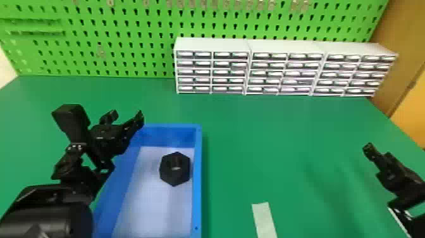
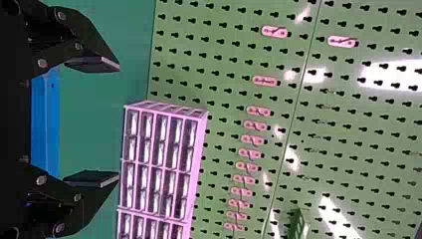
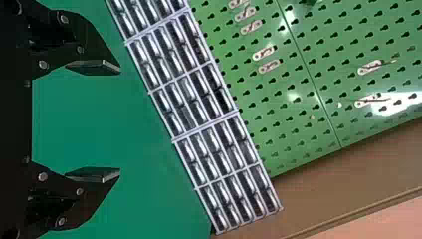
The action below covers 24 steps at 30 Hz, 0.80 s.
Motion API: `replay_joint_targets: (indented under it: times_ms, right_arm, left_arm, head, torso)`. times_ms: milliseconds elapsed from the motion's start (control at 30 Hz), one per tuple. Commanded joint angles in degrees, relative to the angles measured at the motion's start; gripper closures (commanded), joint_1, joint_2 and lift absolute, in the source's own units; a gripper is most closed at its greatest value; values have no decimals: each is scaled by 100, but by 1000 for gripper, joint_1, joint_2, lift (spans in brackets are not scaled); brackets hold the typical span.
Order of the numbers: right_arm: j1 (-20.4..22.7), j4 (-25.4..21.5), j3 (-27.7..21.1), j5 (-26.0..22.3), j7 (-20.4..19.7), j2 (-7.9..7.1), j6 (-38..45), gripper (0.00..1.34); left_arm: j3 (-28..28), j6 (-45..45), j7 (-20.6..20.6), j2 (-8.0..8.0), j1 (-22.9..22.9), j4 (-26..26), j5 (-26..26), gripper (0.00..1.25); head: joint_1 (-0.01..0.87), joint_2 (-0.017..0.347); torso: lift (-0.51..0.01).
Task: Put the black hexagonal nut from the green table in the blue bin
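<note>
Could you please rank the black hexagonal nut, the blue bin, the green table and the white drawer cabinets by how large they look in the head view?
Green table
Blue bin and white drawer cabinets: too alike to rank, the bin partly hidden
Black hexagonal nut

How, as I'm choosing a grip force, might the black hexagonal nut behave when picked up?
The black hexagonal nut looks solid and chunky, so probably stiff. Lying flat in the blue bin, it seems unlikely to roll. Its flat sides should suit a two-fingered grip.
</note>
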Motion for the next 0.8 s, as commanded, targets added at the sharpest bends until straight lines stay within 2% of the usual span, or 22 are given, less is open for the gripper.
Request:
replay_joint_targets:
  times_ms: [0, 767]
  right_arm:
    - [-9, 1, 0, 9, 0, 0, 8, 530]
    - [-52, 19, 17, 18, 0, -27, 34, 530]
  left_arm:
    - [30, 0, -3, 0, 0, 0, 18, 475]
    - [74, 0, -3, 9, -44, 0, 36, 475]
  head:
    - [691, 9]
    - [691, 9]
  torso:
    - [-97]
    - [-97]
